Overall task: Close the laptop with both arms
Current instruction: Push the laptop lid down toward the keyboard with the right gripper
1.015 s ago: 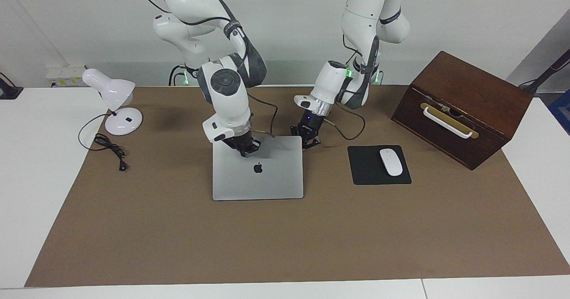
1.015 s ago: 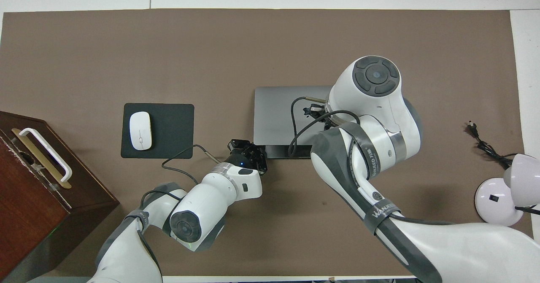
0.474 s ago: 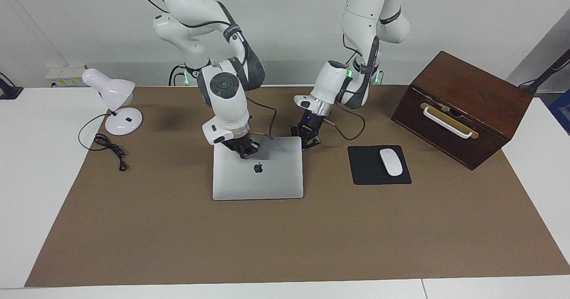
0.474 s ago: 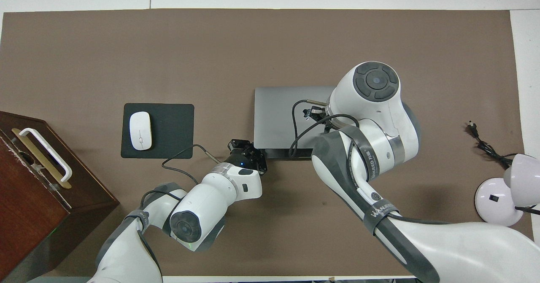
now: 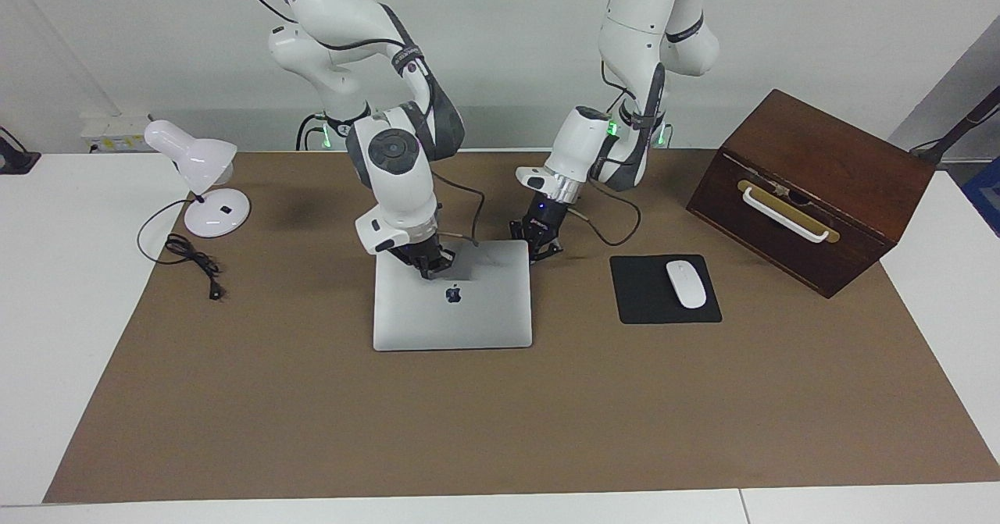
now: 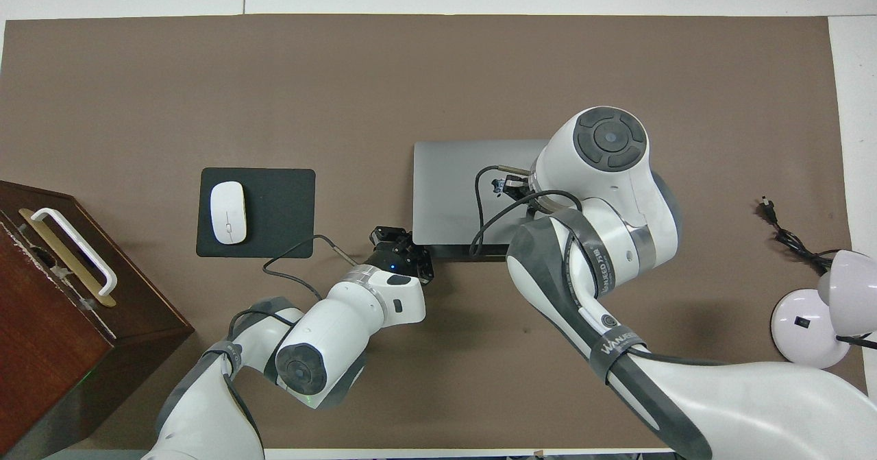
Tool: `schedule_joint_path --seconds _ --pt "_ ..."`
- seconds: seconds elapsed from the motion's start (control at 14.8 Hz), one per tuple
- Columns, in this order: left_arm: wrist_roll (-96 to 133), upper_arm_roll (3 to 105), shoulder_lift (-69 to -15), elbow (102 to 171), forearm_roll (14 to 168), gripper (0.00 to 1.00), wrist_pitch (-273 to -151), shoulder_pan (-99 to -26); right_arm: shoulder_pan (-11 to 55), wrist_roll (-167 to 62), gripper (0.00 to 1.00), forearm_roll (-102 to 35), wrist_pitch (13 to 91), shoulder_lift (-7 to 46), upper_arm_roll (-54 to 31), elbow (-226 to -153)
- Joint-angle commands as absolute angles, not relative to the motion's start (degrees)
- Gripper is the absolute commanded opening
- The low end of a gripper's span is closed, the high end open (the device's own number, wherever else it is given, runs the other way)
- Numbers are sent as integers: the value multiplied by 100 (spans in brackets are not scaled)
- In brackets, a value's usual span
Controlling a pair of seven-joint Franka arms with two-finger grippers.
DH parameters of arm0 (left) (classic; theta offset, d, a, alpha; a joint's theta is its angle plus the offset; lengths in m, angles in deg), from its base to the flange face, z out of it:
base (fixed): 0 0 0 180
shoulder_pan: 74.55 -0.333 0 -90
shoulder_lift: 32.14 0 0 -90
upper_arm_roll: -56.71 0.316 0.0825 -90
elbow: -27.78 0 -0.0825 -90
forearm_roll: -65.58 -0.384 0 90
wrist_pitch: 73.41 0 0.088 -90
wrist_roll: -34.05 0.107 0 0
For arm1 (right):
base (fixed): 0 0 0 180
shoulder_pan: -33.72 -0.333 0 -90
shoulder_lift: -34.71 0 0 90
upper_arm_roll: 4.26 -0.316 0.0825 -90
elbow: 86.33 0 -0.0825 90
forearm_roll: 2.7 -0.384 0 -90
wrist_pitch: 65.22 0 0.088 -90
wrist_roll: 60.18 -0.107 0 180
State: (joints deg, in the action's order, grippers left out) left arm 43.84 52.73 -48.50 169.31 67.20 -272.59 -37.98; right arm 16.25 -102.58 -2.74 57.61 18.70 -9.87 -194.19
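The silver-grey laptop (image 5: 469, 321) lies in the middle of the brown mat, its lid with the dark apple logo facing up and almost flat. In the overhead view a thin dark strip still shows along the laptop's (image 6: 445, 186) edge nearest the robots. My right gripper (image 5: 428, 262) is shut and its tips rest on the lid near that edge, also seen in the overhead view (image 6: 499, 184). My left gripper (image 5: 543, 247) is shut and sits low at the laptop's corner toward the left arm's end, nearest the robots (image 6: 404, 240).
A black mouse pad (image 5: 641, 305) with a white mouse (image 5: 686, 283) lies beside the laptop toward the left arm's end. A brown wooden box (image 5: 812, 188) with a white handle stands past it. A white desk lamp (image 5: 203, 180) and its cable (image 5: 195, 262) are at the right arm's end.
The lid has sunk a little lower under the right gripper, and the dark strip along its robot-side edge has narrowed. The left gripper has stayed at the corner.
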Motion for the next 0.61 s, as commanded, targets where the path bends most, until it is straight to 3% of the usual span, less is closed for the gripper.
schedule_joint_path --seconds 0.0,0.14,0.41,0.54 --pt "4512 5390 -5438 17096 6699 0 -27274 -3755 1772 -10008 0 -464 6115 1968 -1023 -19505" --pt "4530 5390 -5438 17096 6699 0 -27274 -3755 1860 -10017 0 -464 6160 1942 -1023 -19216" --pt "4539 5390 -5438 17096 6699 0 -27274 -3755 2202 -9421 29 -455 6099 1950 -997 -18794" --pt "4530 5390 -5438 17096 6699 0 -27274 -3763 2413 -9017 37 -455 5933 1968 -997 -18583"
